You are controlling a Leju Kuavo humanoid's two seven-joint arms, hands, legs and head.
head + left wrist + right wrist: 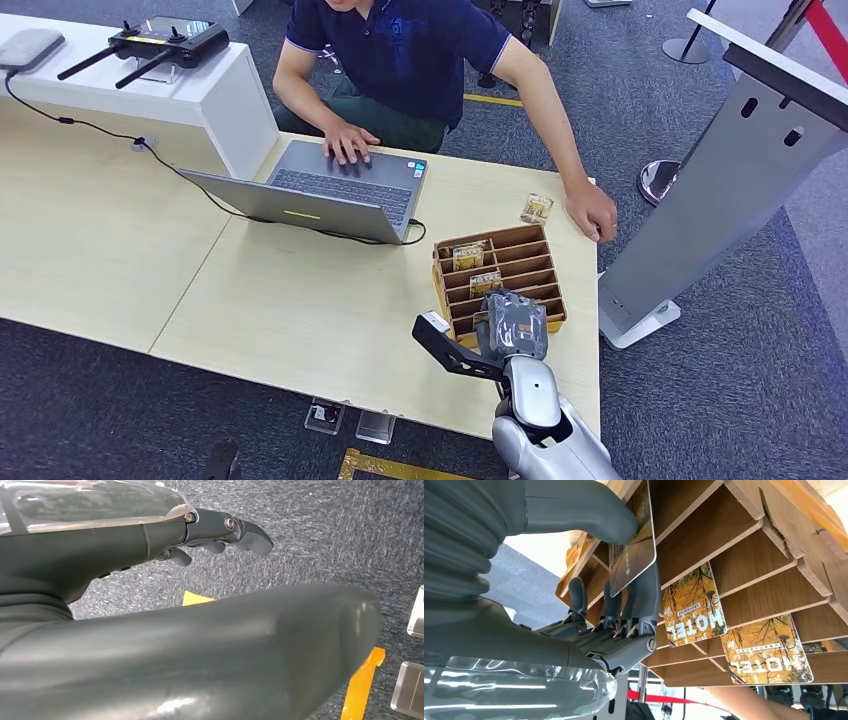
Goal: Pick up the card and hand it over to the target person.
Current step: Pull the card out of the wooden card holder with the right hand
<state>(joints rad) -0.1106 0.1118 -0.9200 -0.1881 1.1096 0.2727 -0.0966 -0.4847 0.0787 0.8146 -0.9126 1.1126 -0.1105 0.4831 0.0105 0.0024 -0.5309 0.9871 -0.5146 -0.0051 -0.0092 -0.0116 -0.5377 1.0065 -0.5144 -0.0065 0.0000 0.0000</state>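
A wooden slotted card rack (520,240) stands near the table's right edge, with hotel cards (467,255) upright in its slots. My right hand (515,325) is over the rack's near end. In the right wrist view this right hand (624,610) pinches one card (634,555) between thumb and fingers, right at the rack's (734,530) dividers. Two more hotel cards (693,605) sit in slots beyond it. My left hand (190,645) hangs over the carpet with fingers (250,535) apart from the thumb, holding nothing. The person (400,50) sits across the table.
The person has one hand on an open laptop (330,195) and the other hand (592,212) resting on the table beside a loose card (536,208). A grey slanted stand (720,170) rises just right of the table. A cable (180,170) runs across the tabletop.
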